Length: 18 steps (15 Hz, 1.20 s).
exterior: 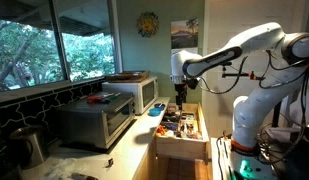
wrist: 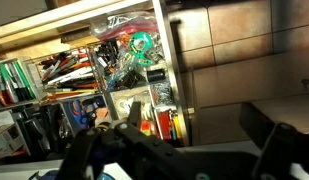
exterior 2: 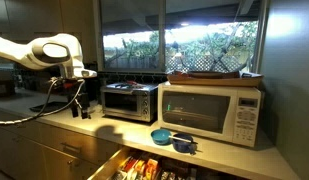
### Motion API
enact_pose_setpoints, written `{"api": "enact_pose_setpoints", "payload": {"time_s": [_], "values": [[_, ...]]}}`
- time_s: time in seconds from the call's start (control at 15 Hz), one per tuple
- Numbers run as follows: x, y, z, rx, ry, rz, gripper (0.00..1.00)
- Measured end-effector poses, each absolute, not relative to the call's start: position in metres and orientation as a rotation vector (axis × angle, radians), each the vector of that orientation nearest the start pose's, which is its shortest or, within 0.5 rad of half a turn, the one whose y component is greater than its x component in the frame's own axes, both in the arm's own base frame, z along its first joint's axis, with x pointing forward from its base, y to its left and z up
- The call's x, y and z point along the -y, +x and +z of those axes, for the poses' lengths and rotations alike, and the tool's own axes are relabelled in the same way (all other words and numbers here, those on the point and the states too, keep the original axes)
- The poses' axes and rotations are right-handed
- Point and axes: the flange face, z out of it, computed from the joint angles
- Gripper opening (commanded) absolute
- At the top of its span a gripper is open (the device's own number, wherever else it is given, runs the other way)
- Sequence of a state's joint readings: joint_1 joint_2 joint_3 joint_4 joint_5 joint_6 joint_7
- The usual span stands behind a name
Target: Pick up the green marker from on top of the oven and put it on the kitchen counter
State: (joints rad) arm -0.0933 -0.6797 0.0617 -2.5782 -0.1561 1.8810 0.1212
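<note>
One arm [exterior: 244, 45] | claw [exterior 2: 82, 108] hangs near oven [exterior 2: 129, 101] and open drawer [exterior: 182, 148] | claw spread

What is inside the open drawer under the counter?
The drawer is packed with a jumble of small colourful items, too small to name. Its bottom is covered by them.
</note>
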Motion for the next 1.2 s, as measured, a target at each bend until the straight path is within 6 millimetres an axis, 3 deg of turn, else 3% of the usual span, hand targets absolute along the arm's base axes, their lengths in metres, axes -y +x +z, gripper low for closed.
{"api": "enact_pose_setpoints", "payload": {"time_s": [0.27, 0.4, 0.53, 1.0, 1.2], "values": [[0.022, 0.342, 0.477, -0.195, -3.323, 0.021, 1.0], [0.023, 0.351, 0.49, -0.326, -3.3, -0.078, 1.0], [0.027, 0.37, 0.524, -0.473, -3.26, -0.198, 1.0], [0.032, 0.437, 0.676, -0.945, -2.964, -0.594, 1.0], [0.022, 0.46, 0.709, -1.055, -2.863, -0.688, 1.0]]}}
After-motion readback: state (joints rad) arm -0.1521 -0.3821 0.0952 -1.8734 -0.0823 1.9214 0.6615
